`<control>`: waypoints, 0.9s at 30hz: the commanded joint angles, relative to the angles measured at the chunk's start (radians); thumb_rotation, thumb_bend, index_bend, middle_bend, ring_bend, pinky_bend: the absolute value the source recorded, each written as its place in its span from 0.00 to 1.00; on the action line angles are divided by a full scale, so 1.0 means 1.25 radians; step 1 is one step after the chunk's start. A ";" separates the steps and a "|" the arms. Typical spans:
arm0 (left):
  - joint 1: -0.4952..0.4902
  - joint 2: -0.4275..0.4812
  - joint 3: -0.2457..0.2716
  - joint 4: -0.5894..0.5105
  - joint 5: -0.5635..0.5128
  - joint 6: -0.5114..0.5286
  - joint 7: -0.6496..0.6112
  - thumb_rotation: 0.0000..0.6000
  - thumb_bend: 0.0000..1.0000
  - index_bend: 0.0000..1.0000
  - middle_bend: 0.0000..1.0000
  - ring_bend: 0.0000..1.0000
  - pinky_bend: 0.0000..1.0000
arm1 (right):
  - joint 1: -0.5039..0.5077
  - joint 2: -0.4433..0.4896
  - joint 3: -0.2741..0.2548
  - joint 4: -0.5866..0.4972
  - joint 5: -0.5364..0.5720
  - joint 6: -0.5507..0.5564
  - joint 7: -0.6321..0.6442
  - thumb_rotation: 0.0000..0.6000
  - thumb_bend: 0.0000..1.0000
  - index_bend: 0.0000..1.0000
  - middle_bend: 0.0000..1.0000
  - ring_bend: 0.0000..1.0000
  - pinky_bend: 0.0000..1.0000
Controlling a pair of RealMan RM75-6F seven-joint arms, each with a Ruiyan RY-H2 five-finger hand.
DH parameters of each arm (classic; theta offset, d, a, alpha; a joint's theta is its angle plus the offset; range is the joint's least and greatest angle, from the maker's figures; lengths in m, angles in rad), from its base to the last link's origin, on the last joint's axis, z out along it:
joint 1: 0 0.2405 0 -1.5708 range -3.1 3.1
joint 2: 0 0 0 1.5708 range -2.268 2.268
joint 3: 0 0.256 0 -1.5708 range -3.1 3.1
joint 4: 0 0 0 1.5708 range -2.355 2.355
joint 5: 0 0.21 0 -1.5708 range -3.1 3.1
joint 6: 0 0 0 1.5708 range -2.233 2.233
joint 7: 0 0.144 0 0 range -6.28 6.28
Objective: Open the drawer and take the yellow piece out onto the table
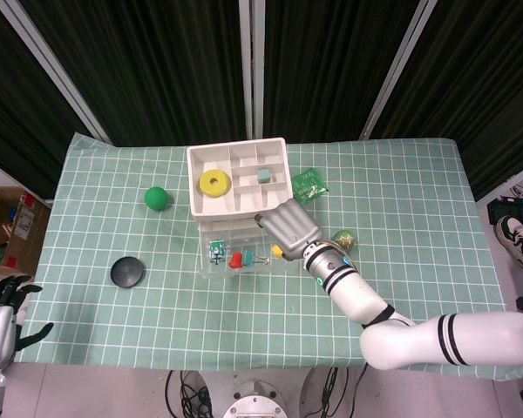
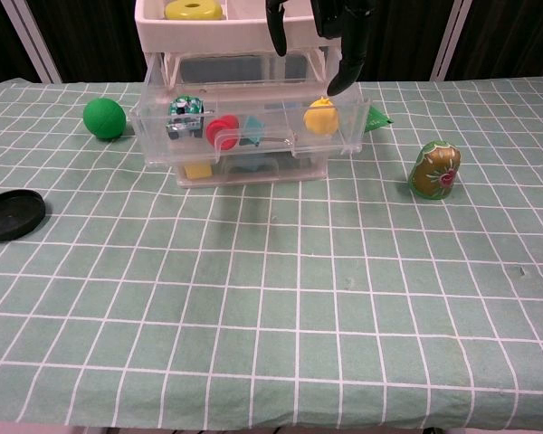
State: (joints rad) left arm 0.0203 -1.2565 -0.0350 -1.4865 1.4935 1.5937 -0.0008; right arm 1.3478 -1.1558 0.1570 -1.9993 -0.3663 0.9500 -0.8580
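The clear drawer (image 2: 246,136) of the white organiser (image 1: 240,198) stands pulled out toward the front. The yellow piece (image 2: 320,117) lies at the drawer's right end, next to red (image 2: 221,128) and teal pieces. From the head view only an edge of the yellow piece (image 1: 277,252) shows under my right hand (image 1: 289,225). That right hand (image 2: 321,27) hangs over the drawer's right end, fingers apart and pointing down, one fingertip (image 2: 336,87) just above the yellow piece, holding nothing. My left hand (image 1: 0,318) stays off the table at the lower left, fingers spread.
A green ball (image 2: 104,118) lies left of the organiser and a black lid (image 2: 12,215) nearer the front left. A gold-green egg (image 2: 435,170) stands right of the drawer, a green packet (image 1: 309,185) behind it. A yellow ring (image 1: 214,184) sits in the top tray.
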 commanded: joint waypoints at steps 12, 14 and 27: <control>-0.003 0.000 -0.008 -0.012 -0.008 -0.005 0.009 1.00 0.00 0.35 0.21 0.15 0.19 | 0.176 0.018 -0.033 0.022 0.244 -0.032 -0.151 1.00 0.00 0.36 0.94 1.00 1.00; -0.003 -0.002 -0.009 -0.010 -0.009 -0.006 0.008 1.00 0.00 0.35 0.21 0.15 0.19 | 0.198 0.014 -0.044 0.023 0.271 -0.034 -0.170 1.00 0.00 0.36 0.94 1.00 1.00; -0.005 -0.007 -0.010 0.002 -0.010 -0.010 -0.004 1.00 0.00 0.35 0.21 0.15 0.19 | 0.236 -0.032 -0.094 0.047 0.300 -0.029 -0.181 1.00 0.00 0.36 0.94 1.00 1.00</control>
State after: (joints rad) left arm 0.0138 -1.2657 -0.0479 -1.4847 1.4814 1.5813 -0.0060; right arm 1.6406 -1.1934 0.0428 -1.9437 0.0095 0.9127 -1.0840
